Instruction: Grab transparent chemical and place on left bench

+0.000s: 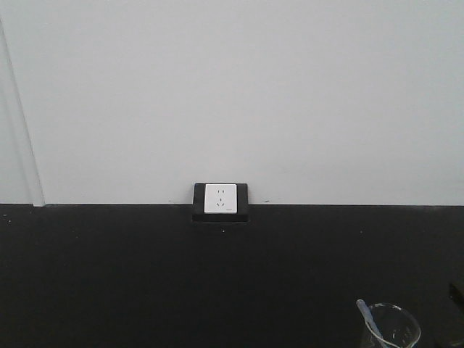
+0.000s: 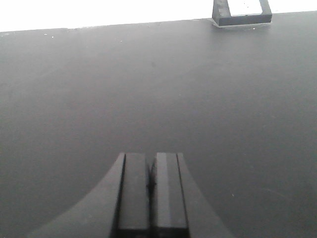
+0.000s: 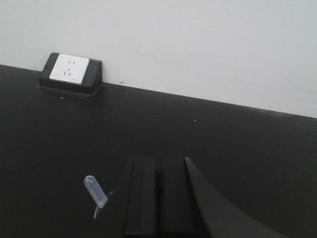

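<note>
The transparent chemical (image 1: 395, 330), a small clear beaker with a pale bluish rod (image 1: 366, 315), shows at the bottom right of the front view over the black bench top (image 1: 145, 275). In the right wrist view only the rod's rounded end (image 3: 95, 191) and a faint rim line show, just left of my right gripper (image 3: 157, 161). Its jaws are pressed together with nothing between them, so it is not holding the beaker. My left gripper (image 2: 151, 154) is shut and empty above the bare bench top (image 2: 148, 74).
A white wall socket in a black housing (image 1: 221, 199) sits where the bench meets the white wall. It also shows in the left wrist view (image 2: 242, 12) and the right wrist view (image 3: 70, 72). A dark shape (image 1: 457, 293) sits at the right edge.
</note>
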Controlling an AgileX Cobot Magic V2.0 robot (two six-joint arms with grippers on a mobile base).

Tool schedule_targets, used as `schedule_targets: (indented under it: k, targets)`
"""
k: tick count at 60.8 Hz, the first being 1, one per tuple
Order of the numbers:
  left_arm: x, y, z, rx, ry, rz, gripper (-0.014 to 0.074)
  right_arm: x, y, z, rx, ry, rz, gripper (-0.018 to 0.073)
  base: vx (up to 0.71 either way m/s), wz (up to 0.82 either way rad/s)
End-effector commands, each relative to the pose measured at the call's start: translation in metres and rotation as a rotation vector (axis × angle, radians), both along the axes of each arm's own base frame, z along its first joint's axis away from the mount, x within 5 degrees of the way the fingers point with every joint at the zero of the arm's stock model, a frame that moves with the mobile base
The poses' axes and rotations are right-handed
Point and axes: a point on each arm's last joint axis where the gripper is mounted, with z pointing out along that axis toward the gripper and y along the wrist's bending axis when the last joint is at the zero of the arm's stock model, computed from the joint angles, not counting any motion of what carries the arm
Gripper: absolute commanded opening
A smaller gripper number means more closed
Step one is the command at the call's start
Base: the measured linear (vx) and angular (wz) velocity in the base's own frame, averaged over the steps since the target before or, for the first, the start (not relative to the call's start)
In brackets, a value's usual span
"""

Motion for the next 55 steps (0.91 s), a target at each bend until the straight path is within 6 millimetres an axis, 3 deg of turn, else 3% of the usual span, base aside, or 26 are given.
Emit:
schedule_targets:
  k: [1,8,20,27,37,43,55]
  targets:
    - [-0.001,0.0,0.003,-0.014,-0.081,-0.001,-0.0003,0.012,0.004,0.017,0.022,-0.139,0.042,0.0077,0.0,0.0]
    - [-0.001,0.0,0.003,-0.014,-0.081,-0.001,-0.0003,0.021,0.006,0.01,0.031,-0.134,0.058,0.0216,0.0,0.0]
    - [-0.001,0.0,0.003,-0.014,-0.081,-0.001,-0.0003,0.036,0.011,0.003,0.041,-0.182,0.097,0.0562,0.0,0.0]
    - [-0.001,0.0,0.003,-0.014,-0.081,-0.001,-0.0003,0.044,0.014,0.001,0.069,-0.258,0.133,0.0679,0.0,0.0]
    - [-0.001,0.0,0.003,-0.014,-0.081,-0.001,-0.0003,0.052,0.019,0.002,0.12,-0.388,0.185,0.0693,0.0,0.0]
    - [-0.001,0.0,0.003,-0.014,-0.081,-0.001,-0.0003,0.06,0.023,-0.008,0.069,-0.421,0.234,0.0667,0.0,0.0]
    - [-0.001,0.0,0.003,-0.014,-0.081,-0.001,-0.0003,0.078,0.035,-0.055,-0.082,-0.332,0.373,0.0574,0.0,0.0]
